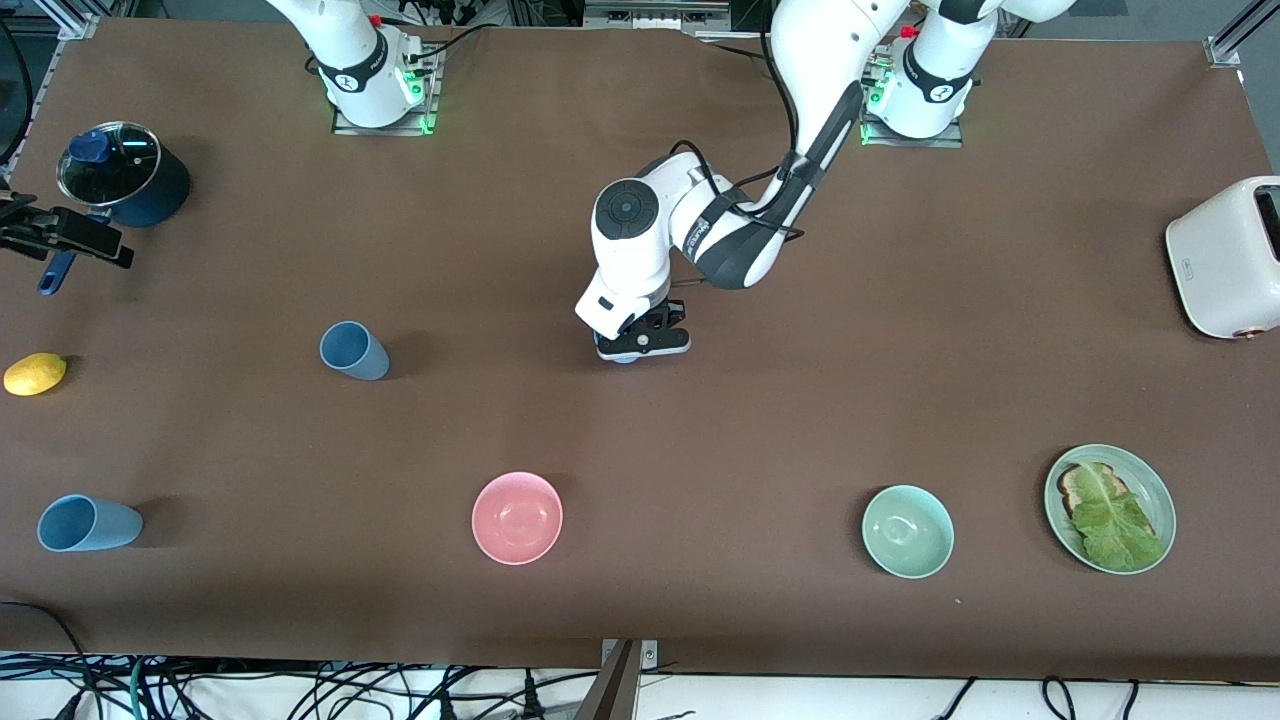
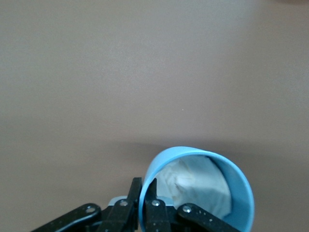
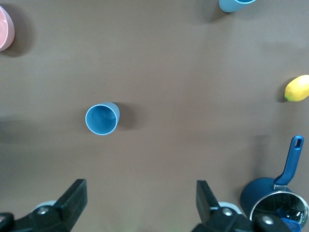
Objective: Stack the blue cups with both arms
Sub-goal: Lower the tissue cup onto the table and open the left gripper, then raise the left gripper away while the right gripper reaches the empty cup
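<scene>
Near the middle of the tabletop [image 1: 700, 420], the left gripper [image 1: 645, 343] is down low, its fingers [image 2: 153, 203] pinched on the rim of the lighter sky-blue cup [image 2: 203, 186], one finger inside the wall and one outside. The left wrist view shows the cup's whitish-grey inside; in the front view the cup is almost wholly hidden under the gripper. The fingers look nearly shut on the thin wall, though whether the hold is firm or just loosening cannot be told.

The slate-blue cup [image 1: 354, 351] stands upright toward the right arm's end of the tabletop, well apart from the left gripper. The right gripper [image 3: 140, 203] hangs high over that end with its fingers spread wide and nothing between them; the right wrist view looks straight down on the cup.

The step in hand appears to be the handling of the lighter cup by the left arm. To do it well, the rim pinch should stay square to the wall so the cup does not swing or tilt, and any lift should go straight up before travelling sideways. The two cups taper, so one should be lowered mouth-up and centred into the other, then released only once it has seated.

A third blue cup [image 1: 88, 523] is to be stacked too; a pink bowl [image 1: 517, 517], a green bowl [image 1: 907, 531] and a lemon [image 1: 34, 373] should stay undisturbed.
</scene>
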Tool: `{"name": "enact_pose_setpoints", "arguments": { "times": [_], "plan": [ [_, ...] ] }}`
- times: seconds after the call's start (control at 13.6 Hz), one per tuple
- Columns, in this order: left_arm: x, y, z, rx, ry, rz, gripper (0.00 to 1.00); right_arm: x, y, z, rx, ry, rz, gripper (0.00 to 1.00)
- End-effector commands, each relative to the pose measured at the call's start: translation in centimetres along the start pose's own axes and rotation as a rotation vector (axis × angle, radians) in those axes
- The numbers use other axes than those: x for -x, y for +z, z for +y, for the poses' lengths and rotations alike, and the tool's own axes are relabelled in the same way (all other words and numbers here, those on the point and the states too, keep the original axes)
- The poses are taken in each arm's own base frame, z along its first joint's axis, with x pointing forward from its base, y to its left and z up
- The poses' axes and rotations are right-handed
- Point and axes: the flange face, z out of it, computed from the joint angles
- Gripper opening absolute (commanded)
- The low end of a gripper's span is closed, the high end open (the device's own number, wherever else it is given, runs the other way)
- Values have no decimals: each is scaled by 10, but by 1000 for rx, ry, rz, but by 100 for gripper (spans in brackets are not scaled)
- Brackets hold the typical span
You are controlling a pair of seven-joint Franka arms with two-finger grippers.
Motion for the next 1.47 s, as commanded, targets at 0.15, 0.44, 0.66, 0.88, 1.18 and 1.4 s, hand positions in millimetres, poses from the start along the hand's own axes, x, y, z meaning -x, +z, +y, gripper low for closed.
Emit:
{"name": "enact_pose_setpoints", "arguments": {
  "times": [0.15, 0.44, 0.66, 0.88, 1.18, 1.4],
  "plan": [
    [-1, -6, 4, -3, 14, 31, 44, -2, -3, 3, -17, -10, -5, 100],
    [2, -1, 1, 29, 13, 52, 76, -2, -3, 2, -17, -11, -5, 100],
    [9, -19, -8, 30, 16, 55, 99, -2, -3, 2, -17, -11, -5, 100],
    [28, -33, -31, 43, 66, 98, 99, -2, -3, 2, -17, -11, -5, 100],
    [39, -55, -46, 62, 71, 108, 100, -2, -3, 2, -17, -11, -5, 100],
    [35, -89, -55, 43, 42, 86, 100, -3, -1, 0, -2, -6, -8, 100]
  ]
}}
